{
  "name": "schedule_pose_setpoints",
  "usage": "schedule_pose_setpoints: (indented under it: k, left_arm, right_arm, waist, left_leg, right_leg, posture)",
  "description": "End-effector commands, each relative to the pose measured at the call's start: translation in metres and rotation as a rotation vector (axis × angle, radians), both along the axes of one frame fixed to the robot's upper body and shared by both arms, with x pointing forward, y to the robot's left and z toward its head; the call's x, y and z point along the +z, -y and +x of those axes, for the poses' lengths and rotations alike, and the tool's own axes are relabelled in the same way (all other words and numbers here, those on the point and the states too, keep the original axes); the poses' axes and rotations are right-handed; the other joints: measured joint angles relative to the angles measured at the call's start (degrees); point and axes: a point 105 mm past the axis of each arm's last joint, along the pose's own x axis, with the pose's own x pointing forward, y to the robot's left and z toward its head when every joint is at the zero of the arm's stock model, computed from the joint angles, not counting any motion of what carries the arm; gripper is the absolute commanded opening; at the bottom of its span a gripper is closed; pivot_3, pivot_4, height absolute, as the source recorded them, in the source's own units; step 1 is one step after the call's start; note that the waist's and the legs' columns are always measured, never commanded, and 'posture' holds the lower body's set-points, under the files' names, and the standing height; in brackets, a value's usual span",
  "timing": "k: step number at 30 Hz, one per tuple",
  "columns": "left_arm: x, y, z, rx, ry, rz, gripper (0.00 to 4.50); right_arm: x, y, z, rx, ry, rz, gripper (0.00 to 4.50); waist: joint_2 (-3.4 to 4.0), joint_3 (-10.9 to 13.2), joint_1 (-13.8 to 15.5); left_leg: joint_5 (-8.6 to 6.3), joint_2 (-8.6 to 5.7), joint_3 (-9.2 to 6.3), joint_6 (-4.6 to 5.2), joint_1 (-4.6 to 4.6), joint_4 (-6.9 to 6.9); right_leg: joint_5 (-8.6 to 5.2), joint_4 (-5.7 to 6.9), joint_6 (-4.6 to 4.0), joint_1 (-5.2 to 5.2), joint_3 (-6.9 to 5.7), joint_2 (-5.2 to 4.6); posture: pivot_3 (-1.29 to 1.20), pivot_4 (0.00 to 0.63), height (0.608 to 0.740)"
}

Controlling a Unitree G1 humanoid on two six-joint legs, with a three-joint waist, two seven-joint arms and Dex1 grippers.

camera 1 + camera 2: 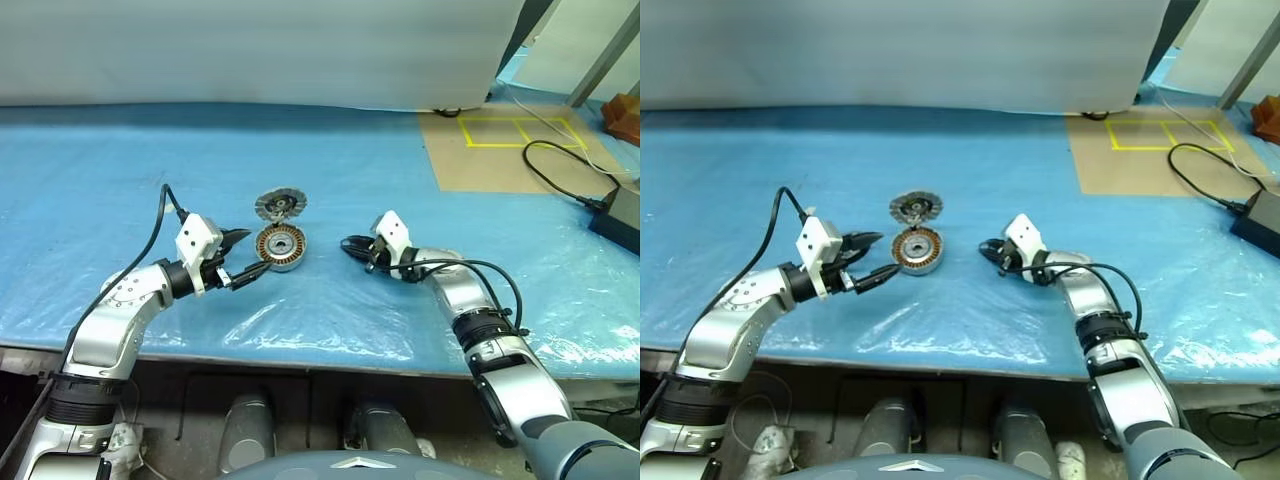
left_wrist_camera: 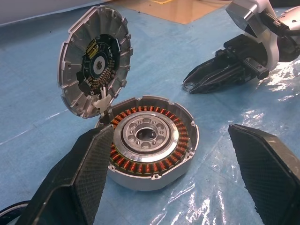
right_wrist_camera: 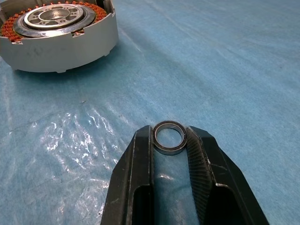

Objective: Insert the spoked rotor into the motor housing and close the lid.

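Right gripper pinching small ring; motor housing well apart, prob. untouched.

Head pair overhead, wrists close-up.

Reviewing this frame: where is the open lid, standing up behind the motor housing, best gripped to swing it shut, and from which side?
Probably at the lid's free upper rim, opposite the edge where it meets the motor housing. It stands nearly upright, so coming down from above lets the thin edge be pinched across both faces and tipped forward over the windings.
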Motion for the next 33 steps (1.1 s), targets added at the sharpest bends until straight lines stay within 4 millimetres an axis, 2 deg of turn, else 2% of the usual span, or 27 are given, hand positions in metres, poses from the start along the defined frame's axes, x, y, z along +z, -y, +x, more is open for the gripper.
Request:
schedule_pose_setpoints:
  k: [1, 6, 12, 18, 23, 26, 28, 33]
  left_arm:
    - [0.008, 0.003, 0.000, -0.013, 0.035, -0.002, 4.13]
    - [0.009, 0.004, 0.000, -0.013, 0.038, -0.007, 4.13]
    - [0.009, 0.004, 0.000, -0.012, 0.037, -0.013, 4.13]
    - [0.011, 0.002, -0.002, -0.013, 0.031, -0.019, 4.13]
    - [0.013, -0.007, -0.003, 0.011, 0.030, -0.010, 4.13]
    - [0.009, -0.010, -0.006, 0.018, 0.022, -0.002, 4.13]
    - [0.009, -0.010, -0.008, 0.023, 0.021, -0.004, 4.13]
    - [0.007, -0.012, -0.012, 0.043, 0.021, -0.006, 4.13]
  right_arm:
    - [-0.044, 0.016, -0.013, -0.040, -0.135, -0.069, 0.62]
    - [-0.046, 0.017, -0.012, -0.038, -0.135, -0.064, 0.62]
    - [-0.034, 0.013, -0.002, -0.015, -0.108, -0.017, 0.62]
    - [0.011, -0.021, 0.006, 0.158, -0.033, 0.053, 0.62]
    - [0.046, -0.050, 0.006, 0.270, 0.015, 0.065, 0.62]
    - [0.101, -0.075, -0.008, 0.368, 0.073, 0.100, 0.62]
    - [0.126, -0.085, -0.017, 0.399, 0.098, 0.097, 0.62]
    - [0.151, -0.090, -0.026, 0.406, 0.119, 0.060, 0.62]
  waist:
    - [-0.01, -0.01, 0.02]
    - [-0.11, -0.08, 0.08]
    - [-0.15, -0.10, 0.07]
    - [-0.12, -0.08, -0.28]
    - [-0.10, -0.08, -0.31]
    - [-0.02, 0.01, -0.32]
    - [-0.02, 0.05, -0.13]
    - [-0.01, 0.05, 0.29]
  left_leg:
    - [0.00, 0.00, 0.00, 0.00, 0.02, 0.00]
    - [-0.01, -0.02, 0.00, 0.00, 0.28, 0.01]
    - [-0.01, -0.03, 0.00, 0.00, 0.31, 0.01]
    - [0.00, 0.01, 0.01, 0.01, -0.25, -0.02]
    - [0.14, 0.08, 0.01, 0.23, -1.43, 0.03]
    - [0.15, 0.11, 0.00, 0.25, -2.24, 0.30]
    - [0.15, 0.13, -0.01, 0.25, -2.35, 0.36]
    - [0.12, 0.16, -0.01, 0.21, -1.91, 0.21]
  right_leg:
    - [0.00, 0.01, 0.00, 0.02, 0.00, 0.00]
    - [-0.01, 0.01, 0.02, 0.26, 0.00, -0.03]
    - [-0.01, 0.01, 0.02, 0.27, 0.03, -0.03]
    - [0.00, 0.02, 0.00, -0.26, 0.02, 0.00]
    - [0.03, 0.23, -0.02, -1.50, -0.07, 0.05]
    - [0.15, 0.51, 0.15, -2.28, -0.12, 0.04]
    - [0.19, 0.61, 0.21, -2.42, -0.13, 0.04]
    - [0.03, 0.54, -0.03, -2.02, -0.16, 0.04]
  posture:
    - [0.00, 0.150, 0.740]
    - [0.00, 0.150, 0.740]
    - [0.00, 0.150, 0.740]
    - [0.00, 0.150, 0.740]
    - [0.00, 0.150, 0.740]
    - [0.00, 0.150, 0.740]
    - [0.00, 0.150, 0.740]
    - [0.00, 0.150, 0.740]
